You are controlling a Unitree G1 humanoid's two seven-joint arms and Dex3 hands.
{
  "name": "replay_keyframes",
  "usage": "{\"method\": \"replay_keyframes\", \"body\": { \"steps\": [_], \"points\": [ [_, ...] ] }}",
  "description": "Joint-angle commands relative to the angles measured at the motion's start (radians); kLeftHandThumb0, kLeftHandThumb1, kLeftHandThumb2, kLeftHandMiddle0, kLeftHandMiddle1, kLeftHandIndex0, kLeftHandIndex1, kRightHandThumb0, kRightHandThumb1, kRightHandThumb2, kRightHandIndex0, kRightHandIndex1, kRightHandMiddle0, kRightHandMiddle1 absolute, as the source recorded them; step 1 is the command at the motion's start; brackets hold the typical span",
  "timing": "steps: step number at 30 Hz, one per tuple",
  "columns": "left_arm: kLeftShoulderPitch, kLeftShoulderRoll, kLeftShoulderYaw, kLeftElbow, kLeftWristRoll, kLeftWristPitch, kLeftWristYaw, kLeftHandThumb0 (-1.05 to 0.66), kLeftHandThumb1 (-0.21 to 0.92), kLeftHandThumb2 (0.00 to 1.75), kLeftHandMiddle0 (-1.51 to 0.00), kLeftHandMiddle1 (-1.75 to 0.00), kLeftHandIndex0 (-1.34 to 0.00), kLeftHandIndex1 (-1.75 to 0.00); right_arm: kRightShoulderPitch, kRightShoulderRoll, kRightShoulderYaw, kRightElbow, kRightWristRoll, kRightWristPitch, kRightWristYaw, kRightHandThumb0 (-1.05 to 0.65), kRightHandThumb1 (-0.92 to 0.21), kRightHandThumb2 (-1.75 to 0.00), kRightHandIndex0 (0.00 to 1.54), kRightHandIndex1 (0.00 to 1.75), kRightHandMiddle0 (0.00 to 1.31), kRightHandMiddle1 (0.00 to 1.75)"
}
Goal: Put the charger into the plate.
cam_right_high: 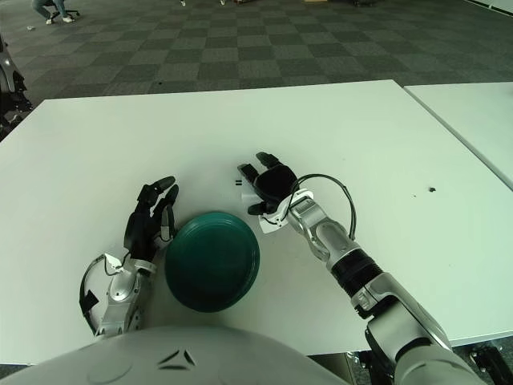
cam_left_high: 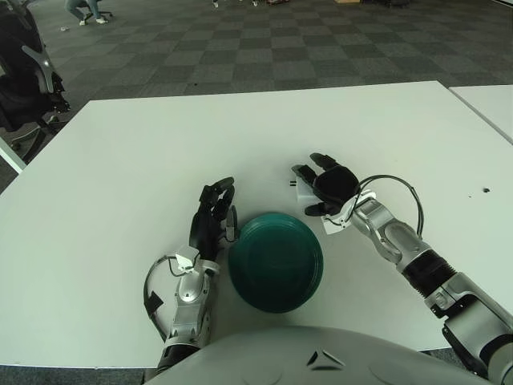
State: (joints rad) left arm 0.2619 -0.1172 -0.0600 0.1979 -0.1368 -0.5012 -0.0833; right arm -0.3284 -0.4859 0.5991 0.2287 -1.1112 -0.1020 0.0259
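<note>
A small white charger (cam_left_high: 299, 191) lies on the white table (cam_left_high: 240, 136), its prongs pointing left, just beyond the upper right rim of the dark green plate (cam_left_high: 275, 261). My right hand (cam_left_high: 319, 186) is over the charger from the right. Its fingers are spread around the charger and cover most of it, with no clear grip. The plate is empty and stands near the table's front edge. My left hand (cam_left_high: 215, 210) shows beside the plate's left rim, with its fingers stretched out and holding nothing.
A second white table (cam_left_high: 490, 103) stands to the right across a narrow gap. A black office chair (cam_left_high: 24, 80) stands off the table's far left corner. A small dark spot (cam_left_high: 485, 191) marks the table at the right.
</note>
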Motion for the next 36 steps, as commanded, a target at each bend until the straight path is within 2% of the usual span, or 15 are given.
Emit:
{"method": "replay_keyframes", "body": {
  "steps": [1,7,20,29,36],
  "points": [
    [0.072,-0.063,-0.015,0.081,-0.035,0.02,-0.007,-0.86,0.92,0.86,-0.5,-0.02,-0.08,-0.92,-0.024,-0.012,-0.005,0.014,-0.002,0.011,0.037,-0.89,-0.92,-0.74,0.07,0.0,0.0,0.28],
    [0.072,-0.065,-0.022,0.082,-0.039,0.019,-0.008,-0.85,0.92,0.87,-0.49,-0.02,-0.06,-0.91,-0.064,-0.002,-0.007,0.118,0.026,-0.001,0.055,-0.9,-0.92,-0.74,0.06,0.0,0.0,0.28],
    [0.074,-0.061,-0.028,0.085,-0.021,0.004,0.005,-0.85,0.92,0.88,-0.48,-0.01,-0.05,-0.89,-0.184,0.061,0.002,0.313,0.1,0.008,0.104,-0.95,-0.92,-0.75,0.07,0.0,0.0,0.25],
    [0.084,-0.063,-0.035,0.063,-0.004,0.015,0.026,-0.83,0.92,0.87,-0.46,0.0,-0.05,-0.88,-0.253,0.104,0.009,0.442,0.149,-0.007,0.131,-0.93,-0.92,-0.66,0.1,0.01,0.0,0.21],
    [0.091,-0.063,-0.047,0.056,0.015,0.013,0.049,-0.8,0.92,0.88,-0.45,0.0,-0.07,-0.89,-0.302,0.128,0.016,0.511,0.188,-0.013,0.18,-0.9,-0.92,-0.57,0.16,0.03,0.0,0.25]
  ]
}}
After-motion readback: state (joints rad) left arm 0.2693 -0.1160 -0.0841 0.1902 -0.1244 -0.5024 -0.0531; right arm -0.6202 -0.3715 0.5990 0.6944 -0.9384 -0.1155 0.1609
